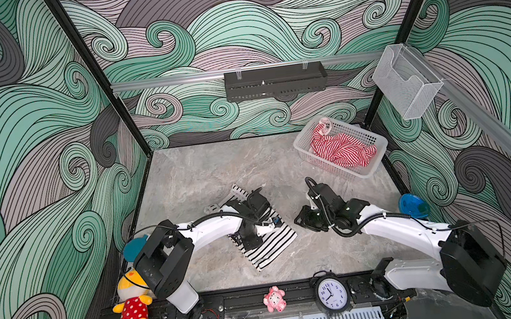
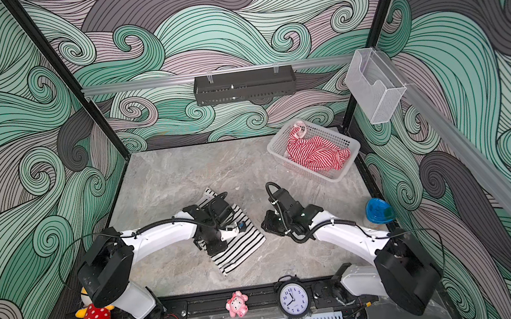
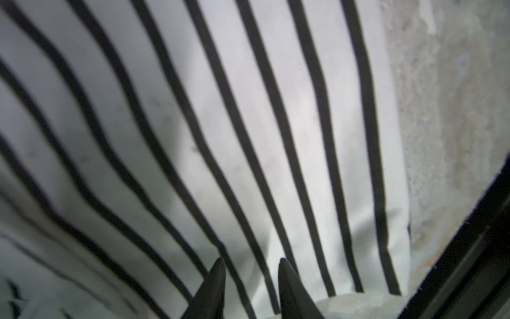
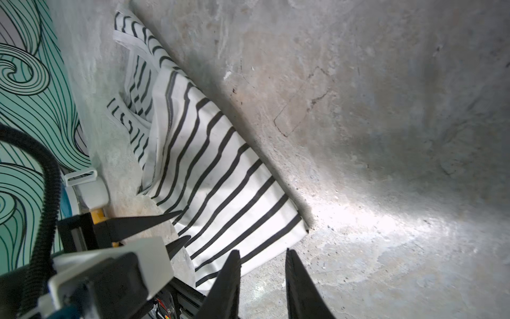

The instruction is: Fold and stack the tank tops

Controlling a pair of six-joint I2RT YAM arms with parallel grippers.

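The black-and-white tank top (image 1: pixel 276 248) (image 2: pixel 242 247) lies flat mid-table, one layer folded over and its straps toward the back. My left gripper (image 3: pixel 250 262) is open low over it, fingertips (image 4: pixel 180 212) at the cloth's edge and striped fabric (image 3: pixel 248 138) showing in the gap. Just off the nearest corner of that top (image 4: pixel 220 179), my right gripper (image 4: pixel 262 252) (image 1: pixel 299 221) is open over bare table, holding nothing. The red-and-white tank top (image 1: pixel 343 150) (image 2: pixel 317 155) is crumpled in a white basket (image 1: pixel 328 165) at the back right.
Along the front rail stand a polka-dot plush toy (image 1: pixel 131 312), a pink toy (image 1: pixel 274 298) and a black clock (image 1: pixel 330 294). A blue object (image 1: pixel 413 206) sits at the right table edge. A black tray (image 1: pixel 274 80) and a clear box (image 1: pixel 408 83) hang on the rails.
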